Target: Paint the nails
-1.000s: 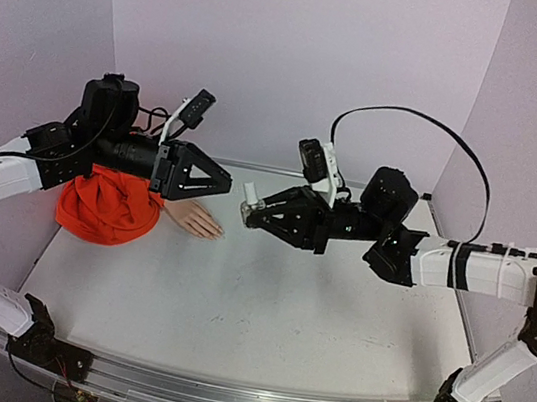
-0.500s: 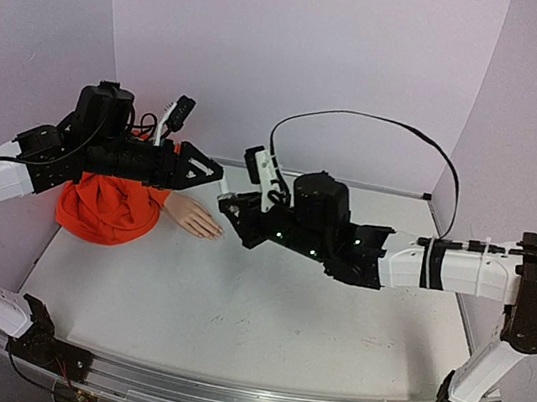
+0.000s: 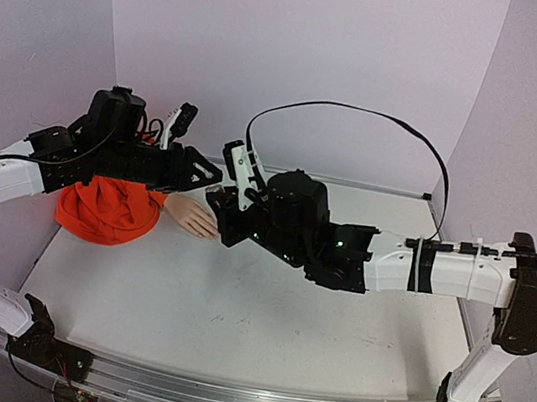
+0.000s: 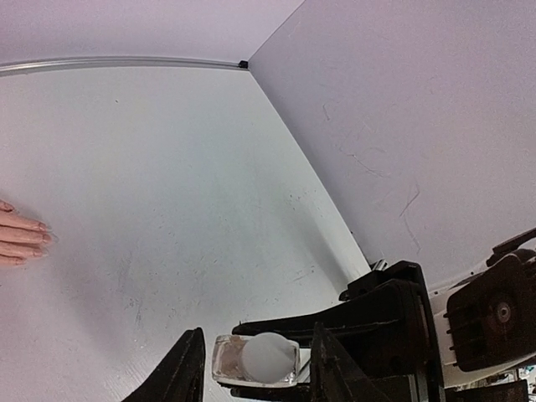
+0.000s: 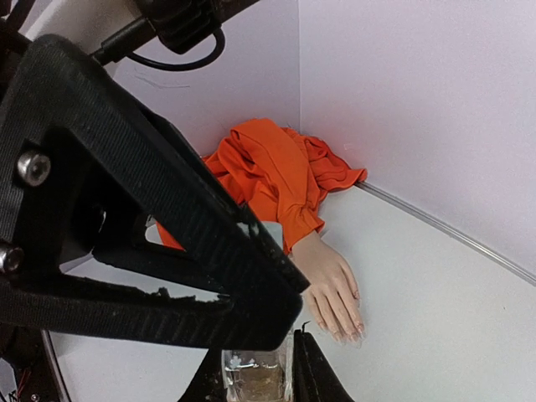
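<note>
Our right tool [image 5: 255,377] clenches the bottle [image 5: 254,368]. The left tool [image 4: 258,352] straddles its cap [image 4: 268,358], grip we cannot tell. The nails [image 5: 352,331] lie on the tabletop [image 5: 435,335] nearby; all painting remains, we judge.

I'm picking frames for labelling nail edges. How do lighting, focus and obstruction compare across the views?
Top external: soft, even light, no glare, but the nails are too small to tell. Left wrist: the mannequin hand is cropped at the left edge; the bottle looks slightly soft up close. Right wrist: the hand is sharp; the dark left claw blocks the lower left.
</note>
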`<act>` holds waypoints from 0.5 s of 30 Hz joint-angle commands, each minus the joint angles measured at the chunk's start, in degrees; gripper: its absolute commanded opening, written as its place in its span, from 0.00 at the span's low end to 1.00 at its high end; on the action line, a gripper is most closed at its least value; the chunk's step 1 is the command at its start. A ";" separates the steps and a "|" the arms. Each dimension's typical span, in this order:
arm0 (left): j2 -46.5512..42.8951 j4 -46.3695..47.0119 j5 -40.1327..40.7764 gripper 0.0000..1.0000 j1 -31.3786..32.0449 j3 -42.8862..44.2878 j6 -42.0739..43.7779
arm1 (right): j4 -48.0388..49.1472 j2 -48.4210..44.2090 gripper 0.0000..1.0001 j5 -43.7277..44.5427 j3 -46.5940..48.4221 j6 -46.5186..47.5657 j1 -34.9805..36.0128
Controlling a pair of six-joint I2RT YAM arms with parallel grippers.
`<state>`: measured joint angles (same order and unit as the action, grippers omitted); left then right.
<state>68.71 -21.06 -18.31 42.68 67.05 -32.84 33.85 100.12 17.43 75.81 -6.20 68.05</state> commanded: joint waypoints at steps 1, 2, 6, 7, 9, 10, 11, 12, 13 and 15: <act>0.36 1.11 0.67 0.41 -0.23 1.61 0.05 | 2.77 0.02 0.00 2.27 3.18 1.90 0.52; 0.53 1.11 0.52 0.40 -0.22 1.79 0.10 | 2.87 0.14 0.00 2.01 3.25 2.03 0.53; 1.57 1.66 -1.41 0.30 -0.21 2.51 0.69 | 3.28 0.15 0.00 1.27 3.17 2.24 0.56; 1.74 2.01 -2.25 0.27 -0.17 2.53 0.86 | 3.64 -0.10 0.00 1.16 2.81 2.16 0.58; 2.27 2.88 -4.48 0.19 -0.14 2.48 1.55 | 4.88 -1.02 0.00 0.51 1.71 2.20 0.50; 2.56 3.54 -6.32 0.15 -0.14 2.44 2.12 | 5.69 -1.59 0.00 -0.21 1.10 2.42 0.50; 2.85 4.29 -9.05 0.11 -0.14 2.39 2.92 | 6.57 -2.29 0.00 -1.67 0.28 2.75 0.44; 2.84 5.07 -11.08 0.06 -0.14 2.32 3.80 | 7.31 -3.01 0.00 -3.76 -0.50 3.17 0.24; 2.78 6.23 -13.54 0.01 -0.14 2.05 4.96 | 8.15 -3.94 0.00 -6.74 -1.36 3.57 -0.14; 2.38 8.36 -19.81 0.00 -0.14 1.66 7.97 | 10.07 -6.35 0.00 -17.30 -3.77 3.08 -2.16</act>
<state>71.16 -19.90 -23.42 41.82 67.13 -29.34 34.33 99.66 15.81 74.24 -4.47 67.70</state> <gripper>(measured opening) 0.168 0.220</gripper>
